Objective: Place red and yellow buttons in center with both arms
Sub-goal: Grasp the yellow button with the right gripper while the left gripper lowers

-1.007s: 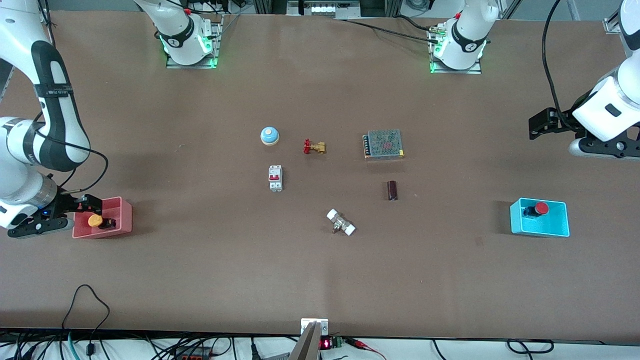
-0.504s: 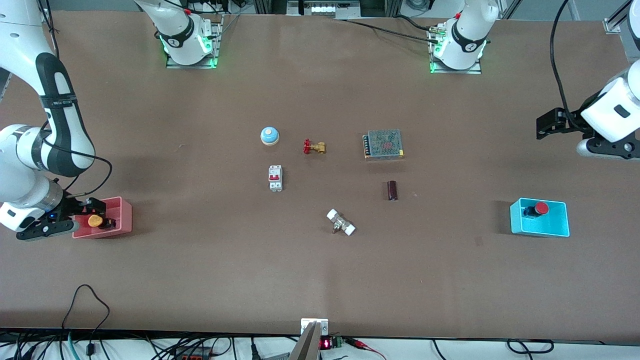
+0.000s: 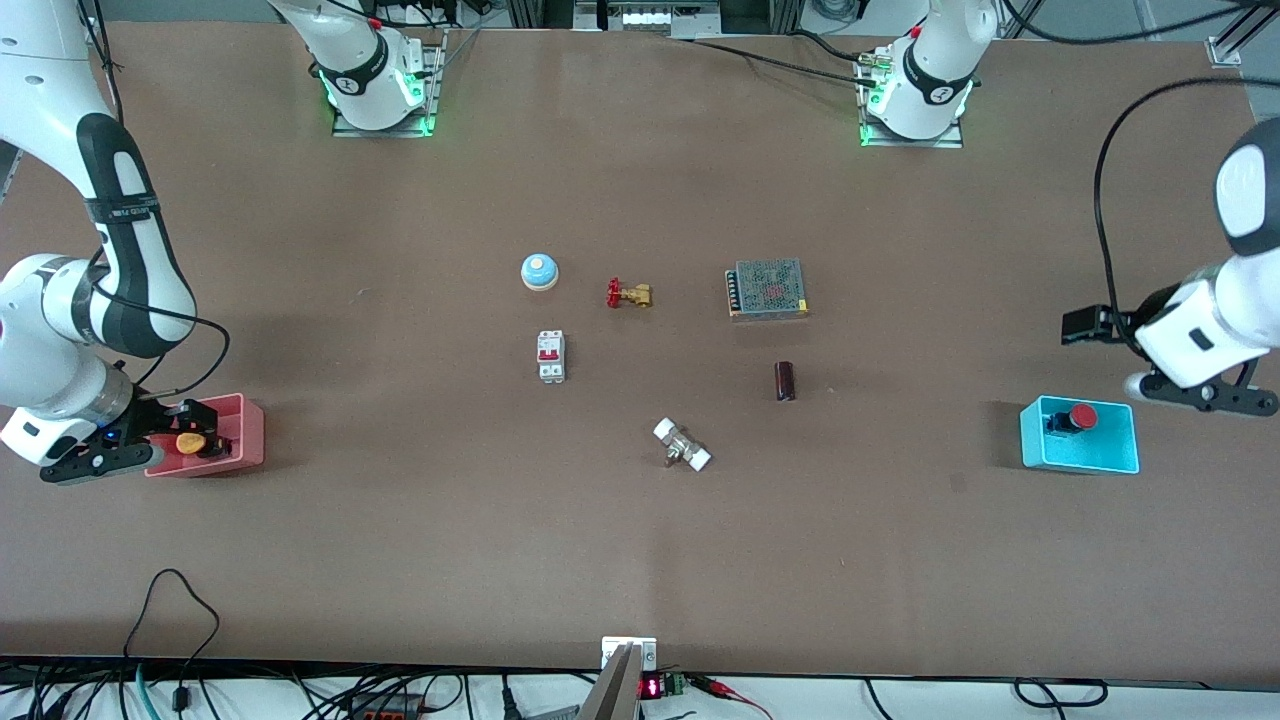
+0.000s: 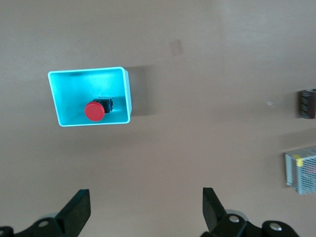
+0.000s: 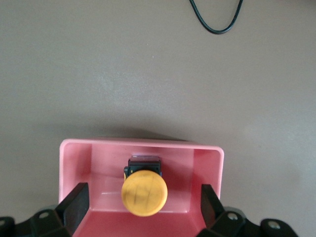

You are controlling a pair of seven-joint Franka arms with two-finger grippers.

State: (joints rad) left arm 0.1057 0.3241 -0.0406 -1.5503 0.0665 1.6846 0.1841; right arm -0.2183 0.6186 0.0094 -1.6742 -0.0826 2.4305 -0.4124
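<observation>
The right hand point(image 3: 178, 440) hangs over the pink bin point(image 3: 243, 432) at the right arm's end of the counter point(image 3: 400, 560), its fingers point(image 5: 79, 200) spread wide apart on either side of the yellow button point(image 3: 190, 442), which lies in that bin. The left hand point(image 3: 1100, 325) hangs over bare counter at about eleven o'clock from the cyan bin point(image 3: 1110, 455), fingers point(image 4: 79, 210) likewise apart and holding nothing, while the red button point(image 3: 1080, 416) sits inside that bin at the left arm's end. Between the two bins, in the middle of the counter, lie a blue-and-white dome point(image 3: 539, 270), a brass valve point(image 3: 629, 294) and a white breaker point(image 3: 551, 356).
</observation>
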